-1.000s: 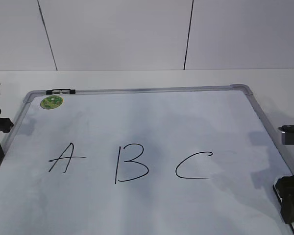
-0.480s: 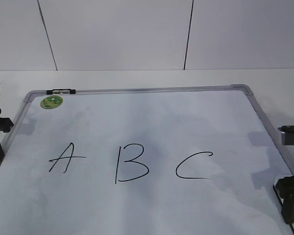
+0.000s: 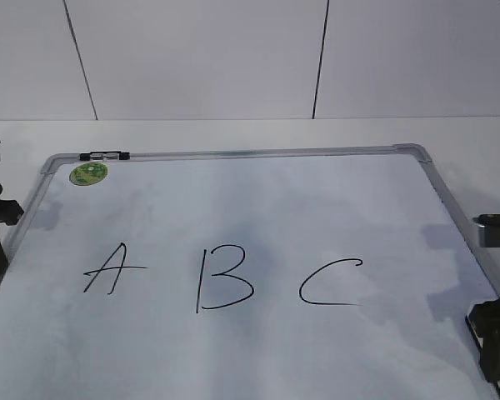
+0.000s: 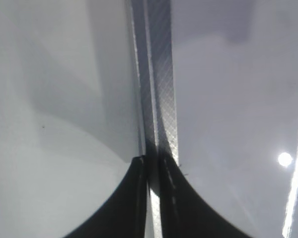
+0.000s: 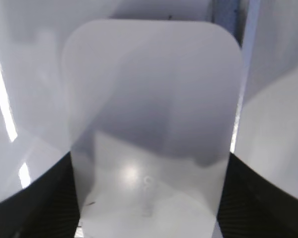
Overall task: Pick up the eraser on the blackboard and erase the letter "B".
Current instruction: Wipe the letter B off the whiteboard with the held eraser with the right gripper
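White table (image 3: pixel 233 133) meets a white panelled wall (image 3: pixel 200 58).

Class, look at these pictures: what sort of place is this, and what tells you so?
Probably a robot test bench, not a classroom: a whiteboard lies flat on a white table, plain panel walls stand behind, and a robot claw sits at the board's edge.

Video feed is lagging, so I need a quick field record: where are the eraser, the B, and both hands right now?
eraser: white, between the right hand's fingers, at the board's right edge
right hand: fingers flank the eraser's sides; grip not confirmed
left hand: shut, empty, over the board's left frame
letter "B": intact, between the "A" and "C"
blackboard: flat on table, green sticker at top left
erasing: not yet begun
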{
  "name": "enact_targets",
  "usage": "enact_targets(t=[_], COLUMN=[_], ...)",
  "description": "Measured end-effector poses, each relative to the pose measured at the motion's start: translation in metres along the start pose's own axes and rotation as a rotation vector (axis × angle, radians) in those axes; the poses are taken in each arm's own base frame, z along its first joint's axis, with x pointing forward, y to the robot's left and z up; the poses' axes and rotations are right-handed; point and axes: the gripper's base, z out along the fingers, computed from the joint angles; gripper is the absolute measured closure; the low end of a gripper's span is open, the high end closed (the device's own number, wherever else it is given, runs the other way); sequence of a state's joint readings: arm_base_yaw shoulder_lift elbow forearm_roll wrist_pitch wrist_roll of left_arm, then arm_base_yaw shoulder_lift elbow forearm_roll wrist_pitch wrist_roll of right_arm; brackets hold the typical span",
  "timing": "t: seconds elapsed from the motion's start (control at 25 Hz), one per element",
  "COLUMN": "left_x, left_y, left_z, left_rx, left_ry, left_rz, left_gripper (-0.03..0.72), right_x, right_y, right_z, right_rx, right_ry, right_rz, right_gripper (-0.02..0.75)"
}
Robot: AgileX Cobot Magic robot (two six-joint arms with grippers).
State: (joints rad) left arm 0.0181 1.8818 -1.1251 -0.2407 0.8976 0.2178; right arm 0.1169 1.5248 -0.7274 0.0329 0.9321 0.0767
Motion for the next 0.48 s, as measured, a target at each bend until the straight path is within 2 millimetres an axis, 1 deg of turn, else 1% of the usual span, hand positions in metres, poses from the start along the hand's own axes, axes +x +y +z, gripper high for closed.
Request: enact_targets(t=[0.12,0.4,0.48], left_x=[0.000,0.000,0.000], left_y=[0.000,0.000,0.000], left_z=[0.000,0.000,0.000], left_rx=[0.000,0.005,0.005], left_ry=[0.000,-0.001,-0.001], left_rz=[0.000,-0.004,-0.004], left_gripper=[0.673,0.673,0.673], right_x=[-0.003,-0.015,-0.015], right_y=[0.000,0.002,0.002], right_z=[-0.004,-0.022,-0.023], right_rx=[0.000,-0.002,-0.001], right_ry=[0.010,-0.010,-0.001], right_rz=[0.000,-0.003,-0.003], right_gripper=[0.211,0.211,0.211])
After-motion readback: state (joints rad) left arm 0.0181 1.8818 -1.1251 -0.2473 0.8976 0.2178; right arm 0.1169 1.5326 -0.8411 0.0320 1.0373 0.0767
